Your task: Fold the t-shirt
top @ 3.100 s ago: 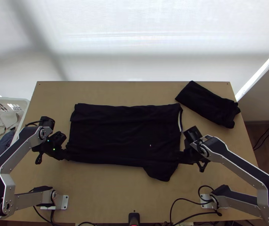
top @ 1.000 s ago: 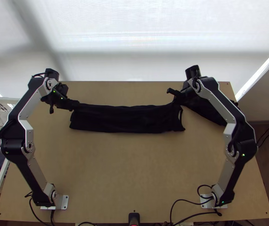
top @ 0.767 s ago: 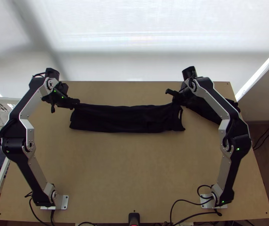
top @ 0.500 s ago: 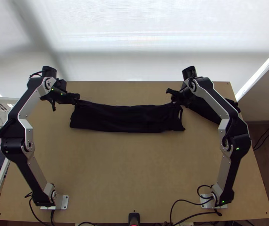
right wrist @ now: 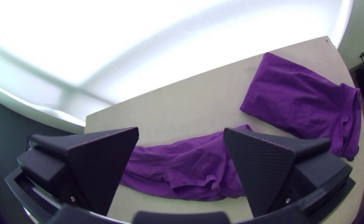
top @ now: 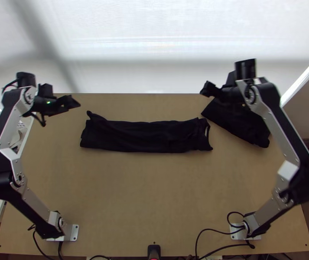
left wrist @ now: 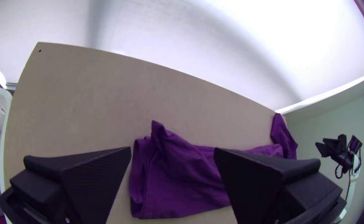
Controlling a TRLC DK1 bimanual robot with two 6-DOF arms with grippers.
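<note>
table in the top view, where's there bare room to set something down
The widest bare patch of the table lies between the folded t-shirt and the near edge. A narrower strip runs between the t-shirt and far edge. Crowded: the far right, with another folded cloth and the right tool.

The black t-shirt (top: 147,136) lies folded into a long strip across the table (top: 145,190).
</note>
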